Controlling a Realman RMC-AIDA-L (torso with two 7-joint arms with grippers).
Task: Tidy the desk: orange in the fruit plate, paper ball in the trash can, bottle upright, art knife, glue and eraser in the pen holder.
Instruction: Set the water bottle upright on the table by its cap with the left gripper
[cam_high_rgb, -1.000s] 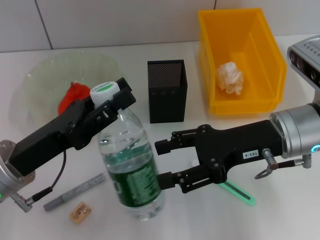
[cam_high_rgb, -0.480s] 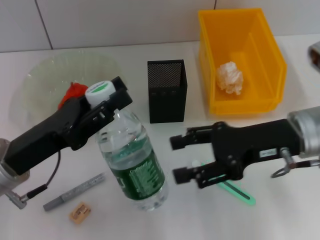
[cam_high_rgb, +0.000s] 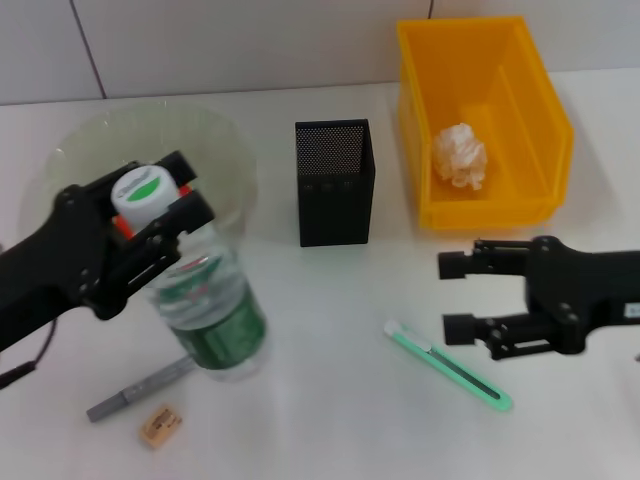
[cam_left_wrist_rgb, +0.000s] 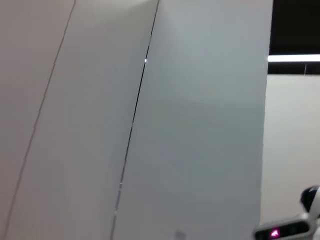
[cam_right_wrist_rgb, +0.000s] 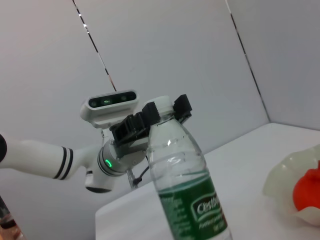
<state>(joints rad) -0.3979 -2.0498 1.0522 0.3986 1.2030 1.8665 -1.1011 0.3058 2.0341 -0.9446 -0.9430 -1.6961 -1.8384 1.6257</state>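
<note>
White desk (cam_high_rgb: 330, 420) runs up to a pale panelled wall at the far edge; on my head view the left gripper (cam_high_rgb: 150, 215) sits at the left, its jaws closed on the neck of the bottle (cam_high_rgb: 205, 310), just under the white and green cap; the bottle is held upright above the desk, its base near the grey glue stick (cam_high_rgb: 140, 390); my right wrist view shows the same grip from the other side, the bottle (cam_right_wrist_rgb: 187, 185) upright with the left gripper (cam_right_wrist_rgb: 160, 116) clamped at its neck; the orange (cam_right_wrist_rgb: 310, 192) shows there inside the fruit plate (cam_right_wrist_rgb: 287, 175); on the head view the fruit plate (cam_high_rgb: 215, 140) lies at the far left behind the left arm; the right gripper (cam_high_rgb: 462, 296) hovers at the right, jaws wide apart and holding nothing, just to the right of the green art knife (cam_high_rgb: 450, 366) lying flat on the desk; the eraser (cam_high_rgb: 160, 425) lies at the near left beside the glue stick; the black mesh pen holder (cam_high_rgb: 335, 183) stands in the middle; the paper ball (cam_high_rgb: 460, 155) rests in the yellow trash can (cam_high_rgb: 545, 120) at the far right; my left wrist view gives wall panels and part of the other arm at the lower right.
</note>
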